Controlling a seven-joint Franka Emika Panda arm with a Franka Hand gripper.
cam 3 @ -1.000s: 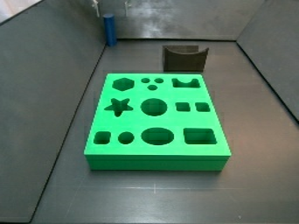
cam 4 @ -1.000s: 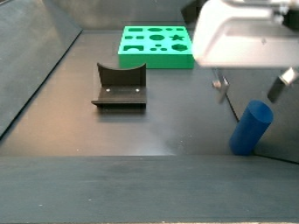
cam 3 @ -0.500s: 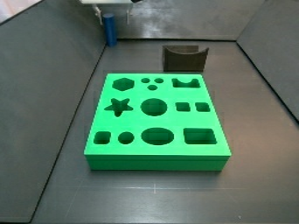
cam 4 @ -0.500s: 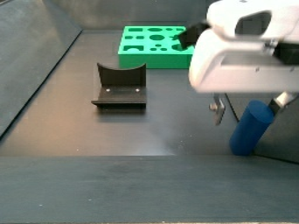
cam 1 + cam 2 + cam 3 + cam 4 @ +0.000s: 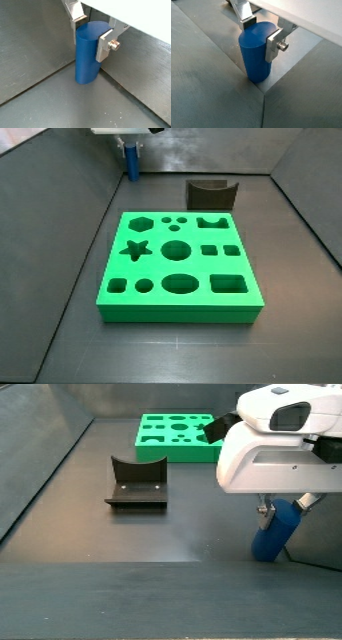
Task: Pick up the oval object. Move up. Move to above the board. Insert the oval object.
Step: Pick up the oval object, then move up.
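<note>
The oval object is a plain blue peg (image 5: 131, 164) standing upright on the dark floor in the far corner by the grey walls. It also shows in a side view (image 5: 274, 536). My gripper (image 5: 283, 508) has come down over its upper end. In both wrist views the silver fingers (image 5: 104, 44) press against opposite sides of the peg (image 5: 85, 60), so my gripper (image 5: 92, 34) is shut on it. The same grip shows in a wrist view, with my gripper (image 5: 261, 36) on the peg (image 5: 254, 64). The peg's foot rests on the floor. The green board (image 5: 150, 269) lies apart from it, mid-floor.
The dark fixture (image 5: 211, 194) stands behind the board, and it also shows in a side view (image 5: 136, 482). The board shows in a side view (image 5: 174, 454) beyond it. Grey walls (image 5: 67, 198) close in beside the peg's corner.
My gripper has come down around the peg's top, and the fingers have moved inward from a wide gap onto its sides. The peg has shifted slightly.
</note>
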